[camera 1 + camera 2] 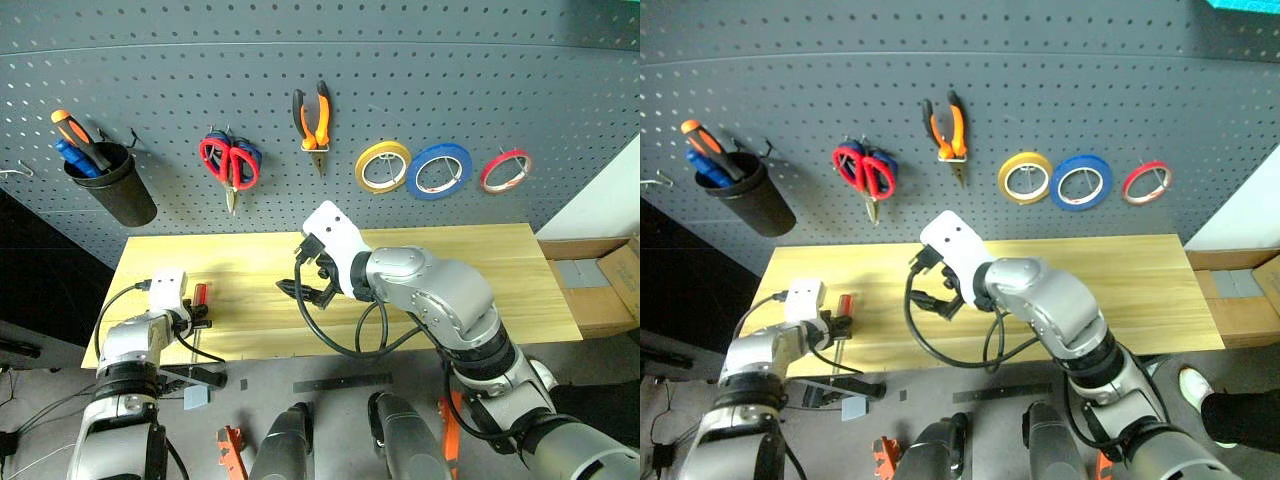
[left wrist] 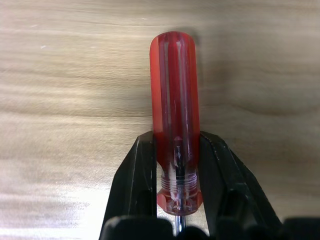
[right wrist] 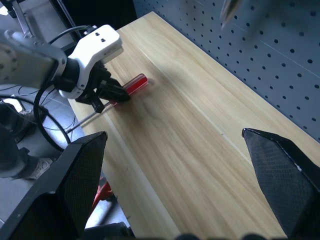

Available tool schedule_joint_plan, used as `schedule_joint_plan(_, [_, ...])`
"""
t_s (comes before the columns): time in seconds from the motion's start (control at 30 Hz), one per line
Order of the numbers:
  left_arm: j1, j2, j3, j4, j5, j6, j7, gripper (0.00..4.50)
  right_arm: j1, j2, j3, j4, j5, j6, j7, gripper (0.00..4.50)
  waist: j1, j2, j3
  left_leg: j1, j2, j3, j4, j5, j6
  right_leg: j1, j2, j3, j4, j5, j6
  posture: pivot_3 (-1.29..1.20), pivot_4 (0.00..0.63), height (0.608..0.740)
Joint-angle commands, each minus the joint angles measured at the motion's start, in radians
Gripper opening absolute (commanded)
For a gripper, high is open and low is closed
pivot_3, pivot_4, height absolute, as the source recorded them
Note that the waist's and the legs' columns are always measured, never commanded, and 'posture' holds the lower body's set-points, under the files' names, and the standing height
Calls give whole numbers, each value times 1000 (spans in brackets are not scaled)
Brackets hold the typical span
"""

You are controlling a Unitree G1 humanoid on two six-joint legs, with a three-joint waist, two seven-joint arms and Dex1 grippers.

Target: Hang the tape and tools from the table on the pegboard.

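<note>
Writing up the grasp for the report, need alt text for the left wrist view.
The left end effector has its two black fingers closed against the base of a red-handled screwdriver. The screwdriver lies flat on the light wood table, handle pointing away from the camera.

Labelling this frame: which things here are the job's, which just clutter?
Job: screwdriver in left gripper; table; pegboard; red scissors, pliers, blue tape.
Clutter: yellow tape, red tape, black cup, cardboard box.
</note>
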Motion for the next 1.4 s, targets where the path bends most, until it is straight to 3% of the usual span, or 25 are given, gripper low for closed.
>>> schedule_joint_plan(0.03, [73,-27,69,-291,-40,-7,65,806,-35,-22,-7,-52,6,-98,44,4500,0,-2,-1,-3,0,0,0,0,0,-3,0,0,1,0,0,-130,241,740])
schedule_joint_plan(0.1, [134,-43,78,-450,-36,-13,97,805,-31,-43,-6,-75,3,-180,78,4500,2,-3,-2,-11,0,-1,2,0,-1,-11,0,0,2,4,-5,-122,233,740])
schedule_joint_plan(0.33, [267,-118,92,-860,23,-192,221,805,-35,-121,-33,-127,30,-332,202,4500,8,-5,-3,-11,0,0,2,0,-2,-10,0,0,0,4,-5,-74,196,740])
schedule_joint_plan(0.43, [234,-112,90,-956,71,-289,261,805,-57,-112,-72,-99,51,-362,218,4500,13,-6,-4,-11,0,0,2,0,-2,-10,0,-1,1,4,-5,-55,187,740])
schedule_joint_plan(0.57, [116,-55,94,-949,101,-343,266,805,-93,-83,-111,-40,66,-388,223,4500,23,-7,-6,-11,1,2,6,0,-2,-9,2,-2,2,4,-6,-37,180,740])
schedule_joint_plan(0.73, [-61,10,114,-859,79,-365,253,805,-132,-72,-112,21,53,-437,234,4500,33,-9,-7,-11,0,4,8,0,-2,-8,3,-2,2,4,-6,-36,173,740])
schedule_joint_plan(0.87, [-288,79,156,-609,26,-401,235,805,-173,-54,-113,72,40,-474,225,4500,38,-10,-8,-12,0,4,9,0,-2,-9,3,-3,3,5,-6,-41,165,740])
schedule_joint_plan(1.1, [-530,148,143,-241,13,-543,189,805,-205,-34,-123,113,34,-490,210,4500,34,-12,-9,-12,-1,5,9,2,-5,-9,3,-2,3,5,-6,-61,158,740])
schedule_joint_plan(1.23, [-584,165,122,-105,34,-622,170,805,-211,-29,-130,119,27,-488,201,4500,32,-13,-10,-14,-1,5,9,2,-6,-10,2,-2,3,6,-6,-77,164,740])
schedule_joint_plan(1.4, [-539,160,105,-28,52,-699,168,805,-201,-30,-124,102,27,-480,196,4500,30,-13,-10,-14,-1,5,9,2,-6,-11,2,-2,4,6,-6,-90,172,740])
